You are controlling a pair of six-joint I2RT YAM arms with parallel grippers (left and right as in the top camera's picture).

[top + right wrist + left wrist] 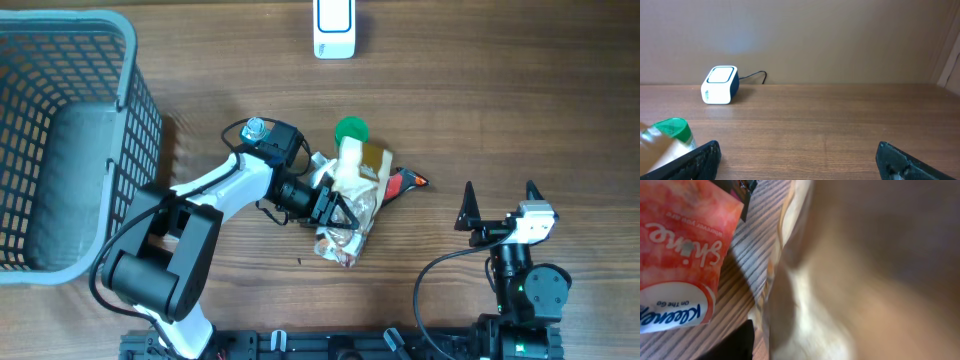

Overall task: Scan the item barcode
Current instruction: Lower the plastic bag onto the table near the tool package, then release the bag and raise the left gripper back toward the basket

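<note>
While the left end effector [333, 208], its grip unreadable, sits at the crumpled tan foil pouch [357, 198] on the wooden tabletop [520, 90] and the right end effector [499, 190] gapes, pinch firmly, then face its barcode toward the white boxy scanner [333, 28].

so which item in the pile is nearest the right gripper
The black-and-red packet, jutting from the pile's right edge; the green-capped bottle and crinkly tan pouch lie farther left.

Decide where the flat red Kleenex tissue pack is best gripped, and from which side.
Probably its free end. The red Kleenex tissue pack lies flat, its other end hidden by the crinkled beige pouch, which the left gripper crowds. Come from the right-arm side, jaws across the thin exposed edge.
</note>
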